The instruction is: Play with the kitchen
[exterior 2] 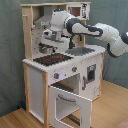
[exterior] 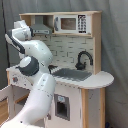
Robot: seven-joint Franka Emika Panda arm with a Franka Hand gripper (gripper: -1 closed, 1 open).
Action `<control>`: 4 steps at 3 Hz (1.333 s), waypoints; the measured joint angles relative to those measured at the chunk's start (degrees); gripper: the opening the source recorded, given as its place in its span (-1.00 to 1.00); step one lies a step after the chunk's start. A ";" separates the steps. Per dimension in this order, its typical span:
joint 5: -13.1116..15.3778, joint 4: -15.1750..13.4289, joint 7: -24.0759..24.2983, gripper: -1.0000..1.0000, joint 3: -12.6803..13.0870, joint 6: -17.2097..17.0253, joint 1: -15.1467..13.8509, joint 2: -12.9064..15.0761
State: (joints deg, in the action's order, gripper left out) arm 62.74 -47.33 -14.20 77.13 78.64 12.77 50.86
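Observation:
The kitchen (exterior: 75, 45) is a tall white and light-wood toy unit. In the first exterior view I see its microwave (exterior: 70, 23), hood (exterior: 42, 29), black faucet (exterior: 84, 59) and grey sink (exterior: 72, 75). The second exterior view shows the black-red stovetop (exterior 2: 52, 59), the knobs (exterior 2: 56, 76) and the oven door (exterior 2: 72, 102), which hangs open. My white arm (exterior 2: 90, 31) reaches in from the second exterior view's right. The gripper (exterior 2: 48, 47) hangs just above the stovetop, under the hood. In the first exterior view my own arm (exterior: 35, 65) hides the gripper.
A grey curtain (exterior 2: 10, 50) hangs behind the kitchen. The floor (exterior 2: 112, 107) is wood. The open oven door sticks out in front of the unit. The rounded counter end (exterior: 102, 79) juts out at the first exterior view's right.

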 joint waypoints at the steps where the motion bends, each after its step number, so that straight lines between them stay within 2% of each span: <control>1: 0.00 0.00 3.17 -1.00 0.31 -4.62 -0.10 -2.12; 3: 0.00 -0.17 10.95 -1.00 2.15 -13.95 -0.55 -4.05; 4: 0.00 -0.55 15.16 -1.00 4.57 -17.35 -0.40 -4.40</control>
State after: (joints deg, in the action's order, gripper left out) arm 62.74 -47.88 0.97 81.70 61.29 12.37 46.46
